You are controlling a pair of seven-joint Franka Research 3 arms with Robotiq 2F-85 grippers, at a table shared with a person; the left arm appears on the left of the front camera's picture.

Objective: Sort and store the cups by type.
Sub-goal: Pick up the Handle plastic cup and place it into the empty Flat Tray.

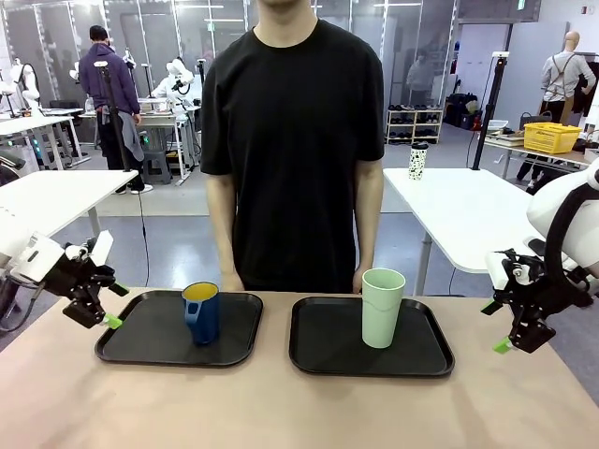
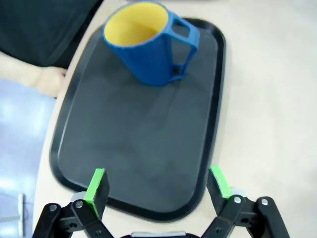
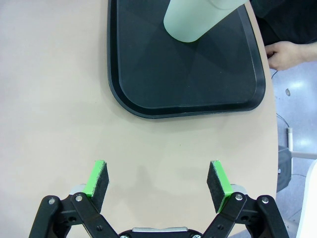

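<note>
Nearest, in the front view: bare tan counter, both arms held low at its two sides. Left claw at the picture's left edge, just off the left side of the left tray, jaws spread wide, nothing between them. Right claw at the right edge, beyond the right tray, likewise spread wide and empty.

From the left wrist: left claw wide, green pads above the near rim of the left tray, holding nothing. Farther along that tray, dark blue mug upright, yellow inside, handle turned toward the picture's right.

From the right wrist: right claw wide, pads over bare counter, apart from the right tray. Mint-green tumbler standing on that tray, toward its far part.

Middle ground, front view: two black trays side by side, not touching. Dark blue mug upright on the left tray, right of its middle. Mint-green tumbler upright on the right tray, near its middle, taller than the mug.

Farther: person in a black T-shirt standing at the far edge of the counter, arms hanging, one hand behind the mug, the other hand near the edge of the counter just beside the right tray.
</note>
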